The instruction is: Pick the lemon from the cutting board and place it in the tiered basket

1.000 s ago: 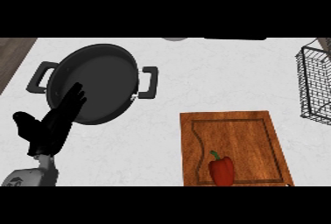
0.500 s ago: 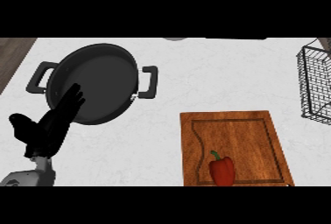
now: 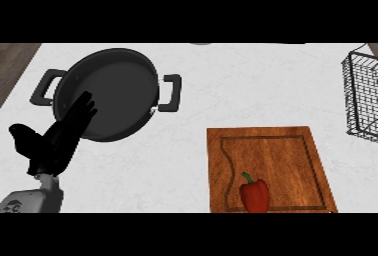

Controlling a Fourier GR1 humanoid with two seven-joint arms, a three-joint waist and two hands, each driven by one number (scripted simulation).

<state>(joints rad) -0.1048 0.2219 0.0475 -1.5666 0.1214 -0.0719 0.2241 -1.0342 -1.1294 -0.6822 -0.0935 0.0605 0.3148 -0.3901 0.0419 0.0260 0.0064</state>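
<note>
A wooden cutting board [image 3: 273, 150] lies at the lower right of the counter. On its near part sits a red bell pepper [image 3: 255, 195] with a green stem; I see no lemon anywhere. The black wire tiered basket [image 3: 362, 95] shows partly at the right edge. My left hand [image 3: 55, 142] stands open at the lower left, fingers straight and pointing up, its tips over the rim of the pan. My right hand is out of view.
A large black two-handled pan [image 3: 111, 92] sits at the upper left on the white marble counter [image 3: 244, 90]. A dark wooden strip [image 3: 15, 57] runs along the counter's left edge.
</note>
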